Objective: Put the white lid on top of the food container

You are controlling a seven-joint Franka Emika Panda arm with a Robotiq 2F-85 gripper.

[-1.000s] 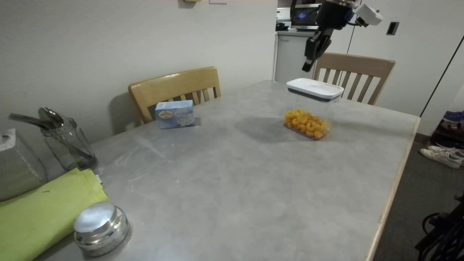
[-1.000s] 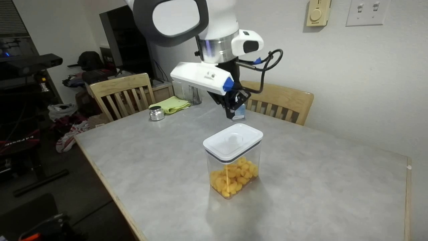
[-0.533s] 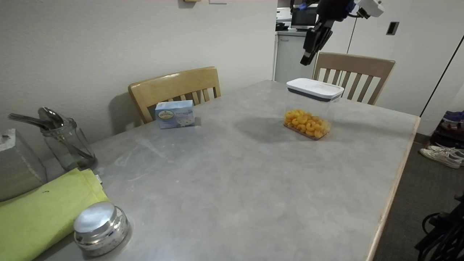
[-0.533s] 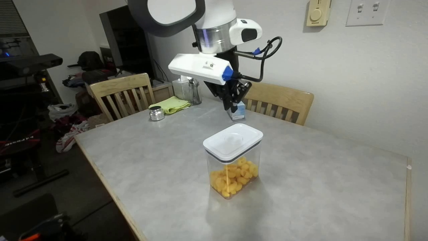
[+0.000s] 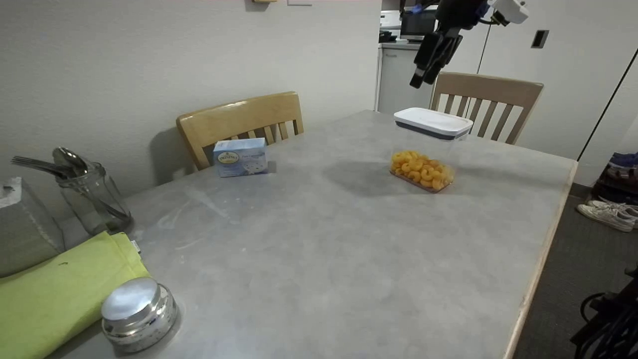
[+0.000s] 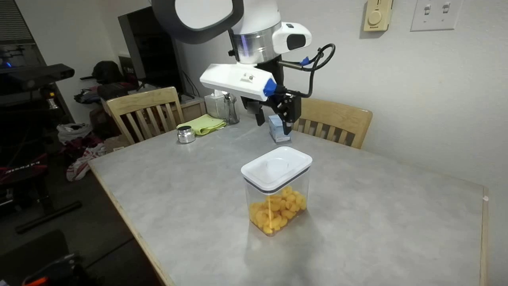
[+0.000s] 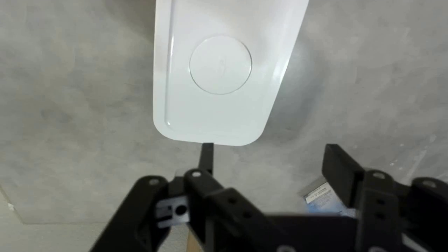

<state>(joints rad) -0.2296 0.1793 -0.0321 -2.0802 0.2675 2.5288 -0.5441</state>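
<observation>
The white lid (image 5: 432,121) lies flat on top of the see-through food container (image 5: 423,172), its dark grey rim running along the container's mouth in both exterior views. Yellow-orange pieces fill the lower part of the container (image 6: 278,210), which stands upright on the table. My gripper (image 6: 273,126) hangs in the air above the lid (image 6: 276,169), apart from it. In the wrist view the gripper (image 7: 268,148) has its fingers spread wide with nothing between them. Past the fingertips, the lid (image 7: 217,112) shows its round button; its far end runs out of that view.
A blue-and-white box (image 5: 240,158) stands near the wall side of the table (image 5: 324,259). Farther along are a shiny metal tin (image 5: 139,314), a yellow-green cloth (image 5: 70,289) and a glass jar (image 5: 97,204) with cutlery. Wooden chairs (image 6: 329,123) stand at the table's edges.
My gripper has risen a little from the lid, and its fingers have spread from shut to wide apart. The lid and container have stayed in place.
</observation>
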